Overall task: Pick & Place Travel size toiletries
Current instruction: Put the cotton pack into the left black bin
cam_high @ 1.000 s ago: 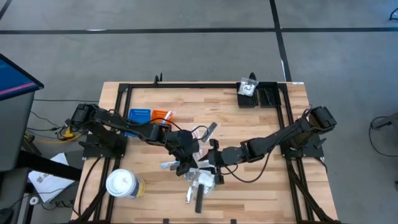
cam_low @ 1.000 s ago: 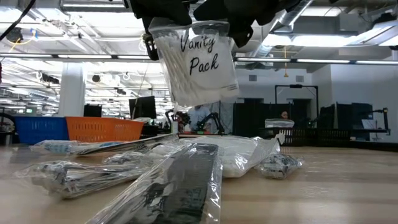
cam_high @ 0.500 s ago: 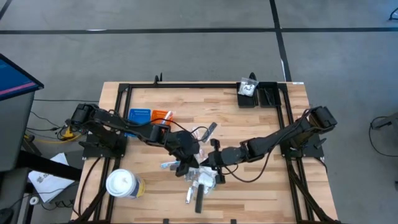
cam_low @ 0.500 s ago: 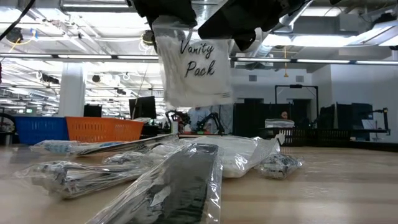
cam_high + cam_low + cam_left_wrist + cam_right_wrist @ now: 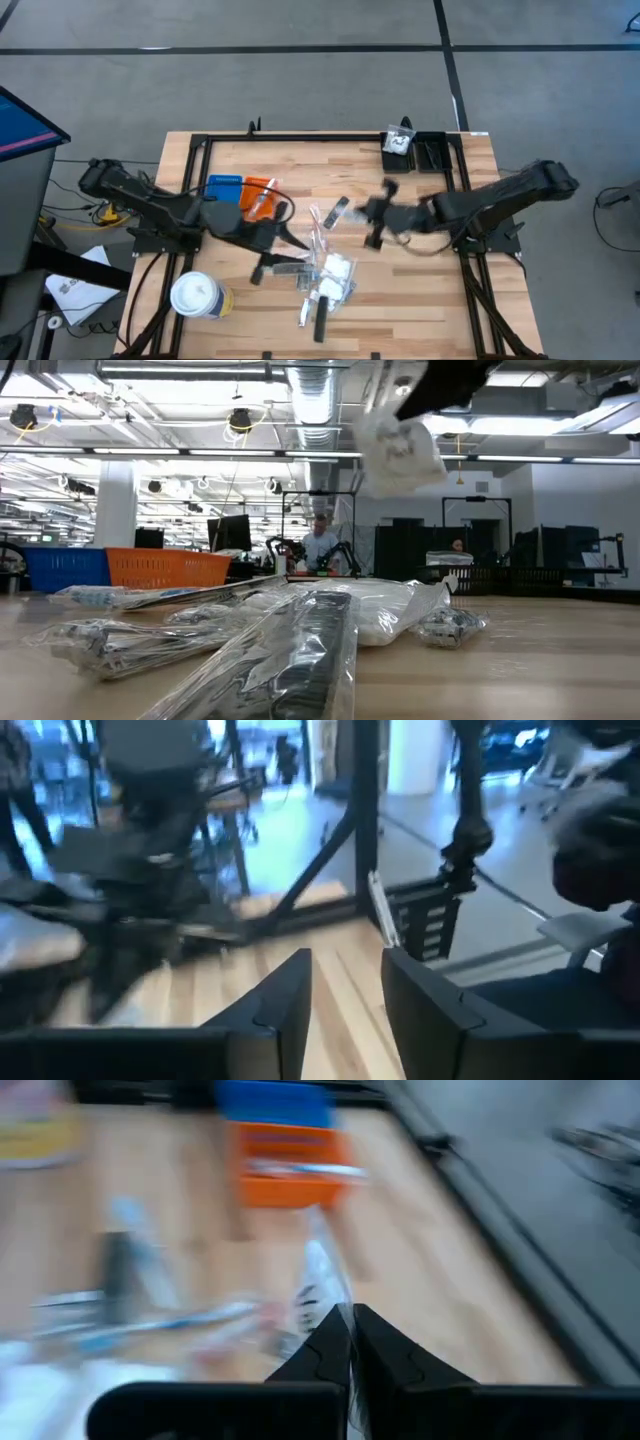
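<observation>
Holding the clear packet [image 5: 398, 452] pinched between its closed fingers, our right hand [image 5: 378, 222] hangs above the counter [image 5: 420, 290], with the packet dangling just under its fingertips. Our left hand [image 5: 262, 266] is raised high, its fingers parted and gripping nothing, just beside the pile of wrapped toiletries [image 5: 325, 285]. Behind our left hand we see the blue tray [image 5: 223, 187] and orange tray [image 5: 258, 186].

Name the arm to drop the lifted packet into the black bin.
Right. Its fingers are shut on the packet, and the right gripper is nearer the black bin than the open, empty left gripper.
</observation>
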You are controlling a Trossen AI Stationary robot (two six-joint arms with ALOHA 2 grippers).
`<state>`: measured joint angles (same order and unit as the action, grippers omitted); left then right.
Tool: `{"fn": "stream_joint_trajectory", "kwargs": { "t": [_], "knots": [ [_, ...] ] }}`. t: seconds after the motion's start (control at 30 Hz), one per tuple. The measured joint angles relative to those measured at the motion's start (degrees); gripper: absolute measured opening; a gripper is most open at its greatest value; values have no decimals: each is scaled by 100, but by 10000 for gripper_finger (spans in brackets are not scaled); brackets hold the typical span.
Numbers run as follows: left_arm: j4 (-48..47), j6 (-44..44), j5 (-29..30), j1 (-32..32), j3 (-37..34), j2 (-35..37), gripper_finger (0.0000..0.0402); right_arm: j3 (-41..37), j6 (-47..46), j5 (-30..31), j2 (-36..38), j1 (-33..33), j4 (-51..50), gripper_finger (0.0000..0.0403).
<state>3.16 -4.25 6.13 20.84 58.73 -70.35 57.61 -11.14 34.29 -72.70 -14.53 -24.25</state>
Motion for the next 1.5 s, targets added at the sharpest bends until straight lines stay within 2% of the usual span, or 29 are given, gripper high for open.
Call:
{"fn": "stream_joint_trajectory", "kwargs": {
  "t": [0.13, 0.27, 0.33, 0.43, 0.5, 0.6, 0.67, 0.73, 0.83, 0.93, 1.17, 1.33, 1.5],
  "knots": [
    [729, -247, -1, 145, -677, 379, 116, -353, 84, 17, 1023, 810, -441, 0],
    [1033, -282, 0, 132, -895, 640, 111, -1206, 241, -389, 2044, 2227, -254, 0],
    [1058, -284, -10, 127, -915, 640, 111, -1741, 461, -1110, 2476, 3068, 319, 0],
    [1045, -299, -39, 129, -946, 626, 112, -2436, 1020, -2612, 2959, 4367, 1057, 0],
    [1132, -302, -47, 128, -937, 625, 113, -2668, 1450, -3501, 3155, 5211, 1256, 0],
    [1161, -388, -46, 127, -937, 621, 112, -2705, 1940, -4674, 3114, 6240, 1042, 0],
    [1250, -462, -46, 127, -937, 621, 110, -2700, 1642, -5020, 2973, 6769, 1062, 0],
    [1263, -486, -44, 127, -937, 621, 109, -2698, 1167, -5019, 2761, 7182, 1021, 0],
    [1288, -507, -44, 127, -937, 619, 109, -2700, 1120, -4932, 2380, 7391, 964, 0],
    [1289, -583, -44, 127, -937, 619, 108, -2700, 1069, -4774, 1970, 7362, 1311, 0],
    [1278, -583, -42, 127, -937, 619, 108, -2698, 756, -4789, 1158, 6929, 2596, 0],
    [1251, -582, -38, 175, -937, 619, 107, -2696, 752, -4766, 637, 6868, 2846, 0],
    [1237, -581, -42, 178, -962, 616, 107, -2696, 813, -4743, 511, 6974, 3040, 0]
  ]
}}
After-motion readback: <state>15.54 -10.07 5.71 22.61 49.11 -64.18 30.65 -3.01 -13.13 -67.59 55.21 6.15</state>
